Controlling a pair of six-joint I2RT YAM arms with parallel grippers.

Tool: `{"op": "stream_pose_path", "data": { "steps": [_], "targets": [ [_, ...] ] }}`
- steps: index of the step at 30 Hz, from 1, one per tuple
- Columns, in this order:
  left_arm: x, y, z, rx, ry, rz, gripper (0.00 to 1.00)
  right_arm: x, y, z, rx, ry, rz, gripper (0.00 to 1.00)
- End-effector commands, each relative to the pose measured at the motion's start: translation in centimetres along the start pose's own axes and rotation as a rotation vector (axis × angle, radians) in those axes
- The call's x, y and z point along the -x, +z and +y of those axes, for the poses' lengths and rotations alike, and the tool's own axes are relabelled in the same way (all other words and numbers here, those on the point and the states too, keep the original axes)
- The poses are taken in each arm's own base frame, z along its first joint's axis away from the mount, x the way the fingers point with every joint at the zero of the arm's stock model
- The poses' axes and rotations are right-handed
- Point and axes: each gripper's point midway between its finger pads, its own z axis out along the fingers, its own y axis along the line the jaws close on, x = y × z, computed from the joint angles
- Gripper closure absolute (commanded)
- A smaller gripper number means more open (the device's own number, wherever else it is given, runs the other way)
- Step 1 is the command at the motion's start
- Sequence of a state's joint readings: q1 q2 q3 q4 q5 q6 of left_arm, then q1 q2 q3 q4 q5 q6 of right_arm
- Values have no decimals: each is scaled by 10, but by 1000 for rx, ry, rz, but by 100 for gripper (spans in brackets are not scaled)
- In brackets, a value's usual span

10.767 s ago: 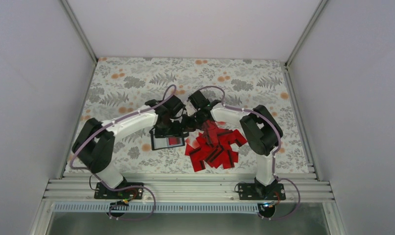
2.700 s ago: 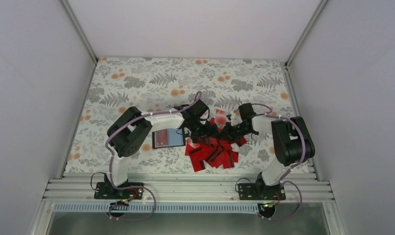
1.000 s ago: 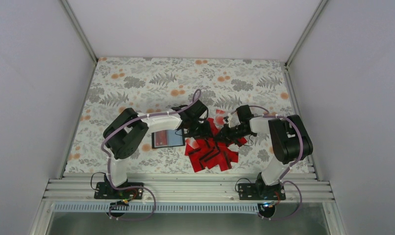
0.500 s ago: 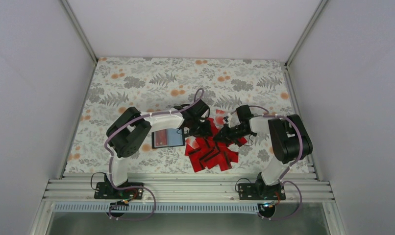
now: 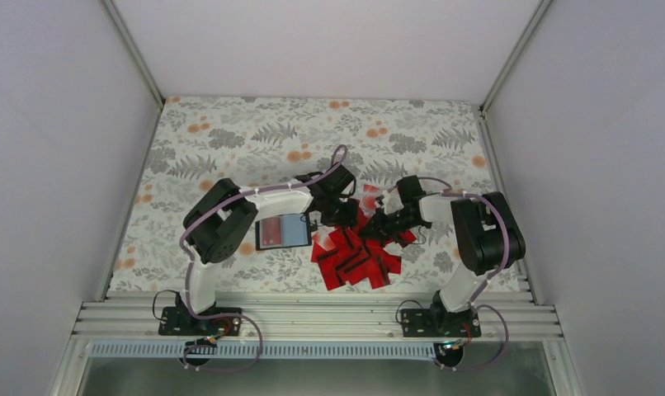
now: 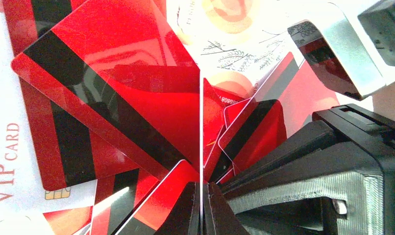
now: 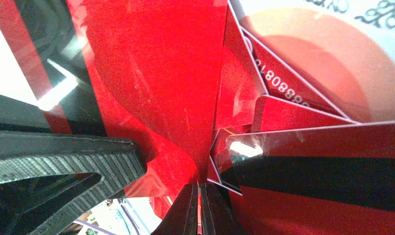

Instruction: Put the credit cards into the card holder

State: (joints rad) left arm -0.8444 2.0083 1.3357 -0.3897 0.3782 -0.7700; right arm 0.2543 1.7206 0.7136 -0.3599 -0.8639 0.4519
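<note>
Black card holder (image 5: 284,232) lies open; left gripper (image 6: 201,190) and right gripper (image 7: 198,190) each pinch a credit card (image 7: 176,98).

The desk is covered with a pale cloth (image 5: 247,132), grey fern leaves all over it plus scattered orange flowers (image 5: 294,155). Up close in the left wrist view the print's (image 6: 244,54) pretty washed out. Plain white walls at the back (image 5: 329,41), left (image 5: 49,165) and right (image 5: 593,165), with metal posts (image 5: 135,54) in the corners. Ribbed aluminium rail (image 5: 313,318) runs along the near edge.
</note>
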Motion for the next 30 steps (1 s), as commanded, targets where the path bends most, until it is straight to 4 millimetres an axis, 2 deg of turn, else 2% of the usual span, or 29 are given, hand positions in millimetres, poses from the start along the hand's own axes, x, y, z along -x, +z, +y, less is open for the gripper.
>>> {"op": "stream_pose_path", "data": {
  "steps": [1,8,14,17,20,25,30],
  "targets": [
    [4,0,4,38,23,1,98,-10,3,-24,-144,50,17,96],
    [11,-26,-1,45,47,-33,98,13,-15,5,-145,-8,-53,96],
    [16,-57,-1,31,38,-80,98,31,-40,46,-104,-85,-124,95],
    [15,-77,2,30,27,-109,98,35,-47,66,-62,-120,-138,92],
    [10,-100,14,42,12,-136,98,38,-52,85,-4,-158,-147,82],
    [-8,-144,46,65,11,-173,98,37,-53,112,65,-226,-129,68],
    [-26,-182,79,101,38,-222,98,31,-39,133,91,-301,-83,64]
  ]
}}
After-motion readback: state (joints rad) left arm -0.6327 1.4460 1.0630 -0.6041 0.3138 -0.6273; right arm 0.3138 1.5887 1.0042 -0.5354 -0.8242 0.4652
